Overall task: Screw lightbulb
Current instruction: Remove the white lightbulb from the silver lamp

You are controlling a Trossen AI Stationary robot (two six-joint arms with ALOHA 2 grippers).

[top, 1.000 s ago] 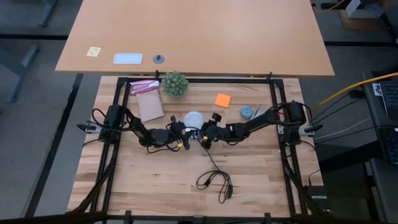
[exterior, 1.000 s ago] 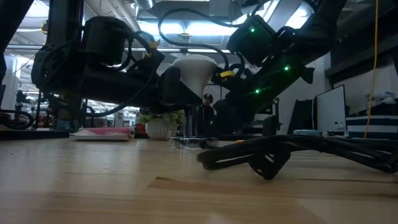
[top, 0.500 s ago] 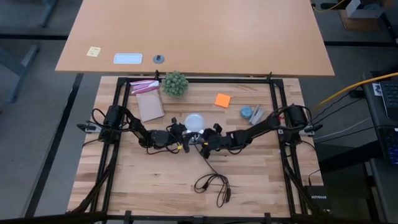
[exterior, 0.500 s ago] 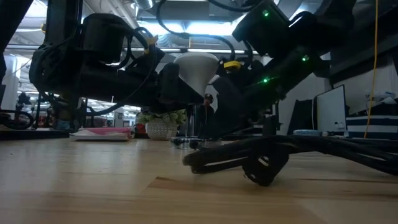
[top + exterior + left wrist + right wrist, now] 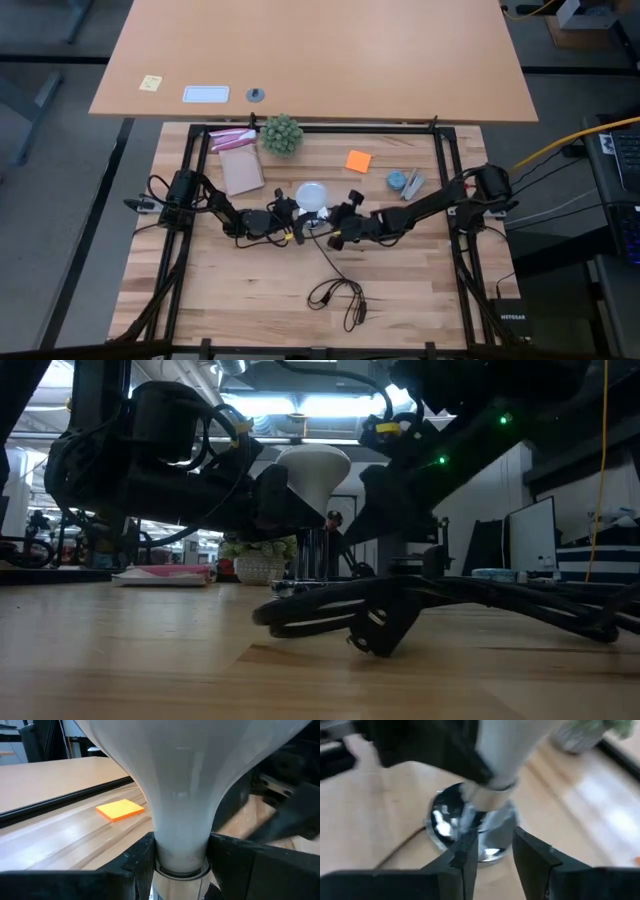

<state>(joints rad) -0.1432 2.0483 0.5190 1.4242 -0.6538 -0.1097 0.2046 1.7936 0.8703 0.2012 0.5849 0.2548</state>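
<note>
The lightbulb (image 5: pixel 182 795), light, smooth and breakable glass, is hanging base-down over the socket (image 5: pixel 470 827) at mid-desk (image 5: pixel 250 300). The left end effector (image 5: pixel 181 862) is clamping its stiff neck, the safest hold. The right end effector (image 5: pixel 492 852) is off to the right of the socket's silvery cup, fingers not visibly gripping; the bulb's metal base looks just entering it.

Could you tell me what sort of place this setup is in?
Probably a robotics lab or workshop: two arms fixed to a framed wooden bench, a monitor beside it, and ceiling strip lights over a big open room.
</note>
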